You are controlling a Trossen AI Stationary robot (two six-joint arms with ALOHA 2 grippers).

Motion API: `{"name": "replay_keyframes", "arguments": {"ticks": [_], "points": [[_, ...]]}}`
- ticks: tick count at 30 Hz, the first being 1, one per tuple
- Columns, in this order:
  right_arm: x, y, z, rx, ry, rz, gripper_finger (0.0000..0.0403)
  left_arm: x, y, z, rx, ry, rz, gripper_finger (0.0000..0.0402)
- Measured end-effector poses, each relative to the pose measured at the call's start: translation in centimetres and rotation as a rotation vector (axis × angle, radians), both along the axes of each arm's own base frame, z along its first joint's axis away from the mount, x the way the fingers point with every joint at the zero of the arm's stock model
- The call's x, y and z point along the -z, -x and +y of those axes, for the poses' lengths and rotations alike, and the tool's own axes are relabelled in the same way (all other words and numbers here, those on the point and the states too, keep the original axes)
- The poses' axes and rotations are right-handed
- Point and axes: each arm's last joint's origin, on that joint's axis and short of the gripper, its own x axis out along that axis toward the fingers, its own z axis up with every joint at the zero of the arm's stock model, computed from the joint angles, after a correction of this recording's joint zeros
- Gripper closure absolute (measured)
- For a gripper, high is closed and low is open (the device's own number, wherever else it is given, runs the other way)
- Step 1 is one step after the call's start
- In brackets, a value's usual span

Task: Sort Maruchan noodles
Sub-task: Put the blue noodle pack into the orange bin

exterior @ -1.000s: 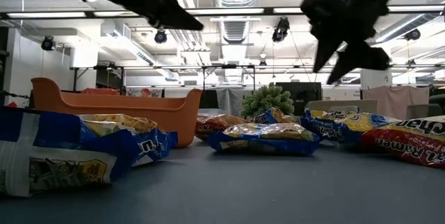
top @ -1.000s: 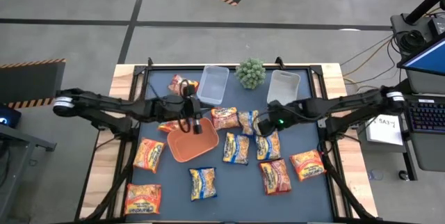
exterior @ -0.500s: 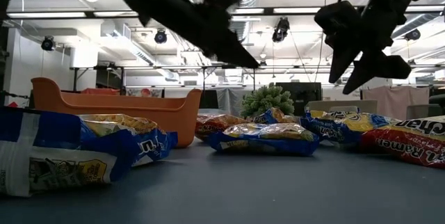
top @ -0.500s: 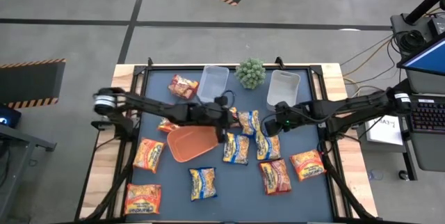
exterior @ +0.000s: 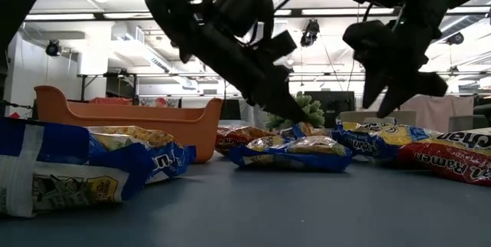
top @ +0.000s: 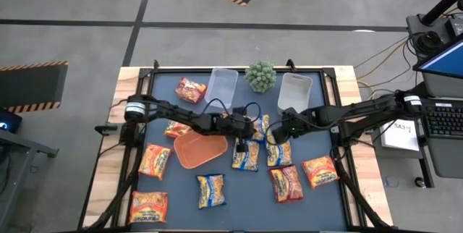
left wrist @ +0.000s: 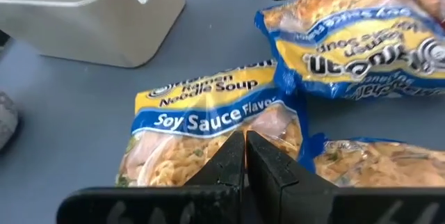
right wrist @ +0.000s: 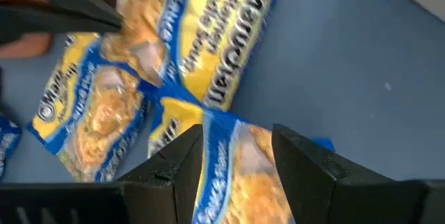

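Left gripper (left wrist: 245, 156) shut, empty, partly hiding soy sauce pkt (left wrist: 208, 133); right gripper (right wrist: 236, 161) half-wide over blurred pkt (right wrist: 240, 165).

We count about a dozen flat crinkly Maruchan noodles packets (top: 246, 155) scattered lying across the dark table, yellow-and-blue ones clustered centrally, red-orange ones toward the edges.

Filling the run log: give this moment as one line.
left pincer: shut, empty, over Soy Sauce packet | right pincer: open, above yellow-blue packet | orange tray: empty
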Motion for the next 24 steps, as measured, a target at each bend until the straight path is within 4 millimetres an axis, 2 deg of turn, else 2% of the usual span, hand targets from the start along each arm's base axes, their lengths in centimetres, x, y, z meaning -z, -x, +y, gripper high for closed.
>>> {"name": "replay_keyframes", "arguments": {"ticks": [10, 19, 24], "points": [[0.2, -0.8, -0.2, 0.024, 0.055, -0.084, 0.0191, 1.8, 0.9, 1.3, -0.074, -0.066, 0.158, 0.0402], [2.2, -0.7, -0.4, 0.119, 0.069, -0.216, 0.0128, 2.2, 1.2, 1.5, -0.098, -0.042, 0.17, 0.0402], [3.4, -0.3, -0.6, 0.18, 0.082, -0.275, 0.011, 2.5, 1.4, 1.5, -0.108, -0.03, 0.178, 0.0402]]}}
